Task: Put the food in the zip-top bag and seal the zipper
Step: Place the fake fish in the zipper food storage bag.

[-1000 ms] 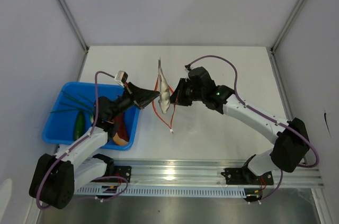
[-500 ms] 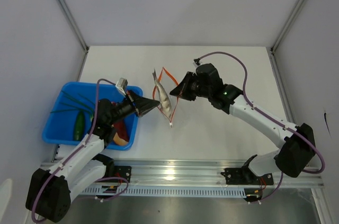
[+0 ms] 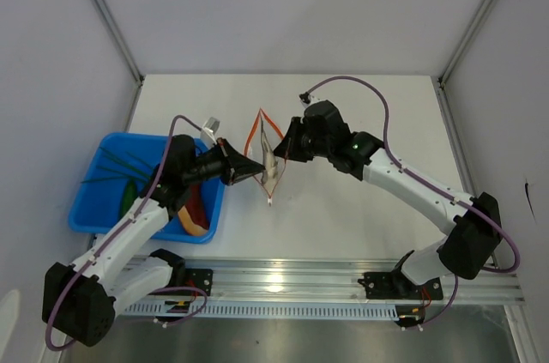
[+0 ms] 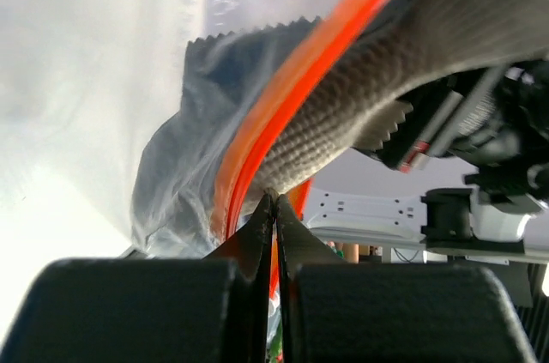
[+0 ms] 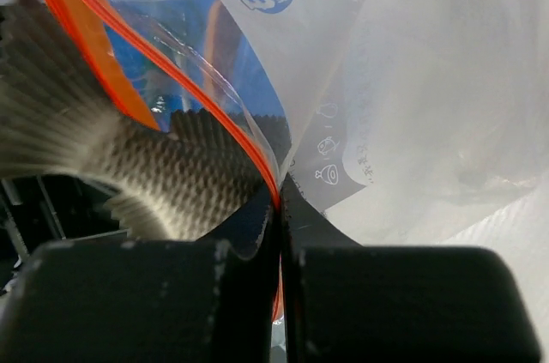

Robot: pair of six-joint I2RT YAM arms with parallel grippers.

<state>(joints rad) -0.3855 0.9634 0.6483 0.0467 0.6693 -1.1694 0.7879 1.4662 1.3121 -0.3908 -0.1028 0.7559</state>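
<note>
The wrist views show left claw [image 4: 274,208] and right claw [image 5: 279,200] clamped on the zipper [image 4: 294,88] beside a scaly fish [image 5: 163,178].

blue tray [image 3: 96,207] on white table [image 3: 343,219]

A robotics lab test cell — a white table [image 3: 360,217] in mid-frame, boxed in by plain pale wall panels [image 3: 283,3] on aluminium posts [image 3: 105,15] at the upper corners, with two cabled robot arms [image 3: 412,190] bolted to a slotted metal rail [image 3: 292,281] along the bottom edge.
</note>
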